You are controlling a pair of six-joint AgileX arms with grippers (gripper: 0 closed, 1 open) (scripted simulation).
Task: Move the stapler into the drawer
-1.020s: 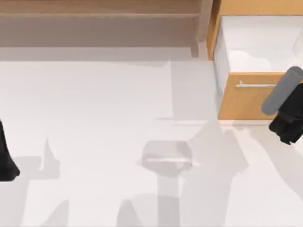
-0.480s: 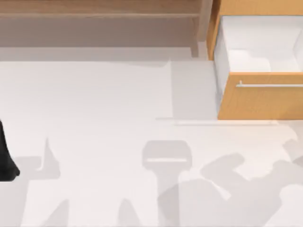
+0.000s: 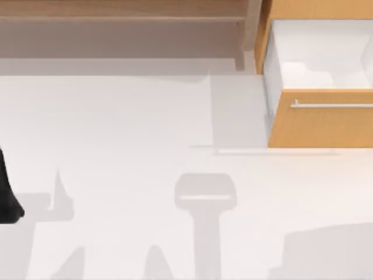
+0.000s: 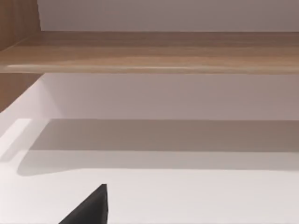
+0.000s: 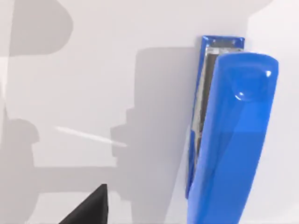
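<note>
The drawer (image 3: 320,125) stands pulled open at the table's back right, with a light orange front, a silver bar handle (image 3: 332,105) and white inner walls. Nothing lies inside it that I can see. In the right wrist view the bright blue stapler (image 5: 229,140) lies flat on the white table, close under my right gripper (image 5: 88,207), whose black tip sits apart from it to one side. My left arm (image 3: 7,198) rests at the table's left edge, and the left gripper (image 4: 88,207) faces the shelf.
A long brown wooden shelf unit (image 3: 122,11) runs along the back of the table, left of the drawer, and shows in the left wrist view as a wooden board (image 4: 154,51). The white table (image 3: 116,128) stretches wide between the arms.
My right arm, which was in front of the drawer at the right edge, has left the top view. Its shadow has slid to the table's front right corner. The left arm stayed still.
</note>
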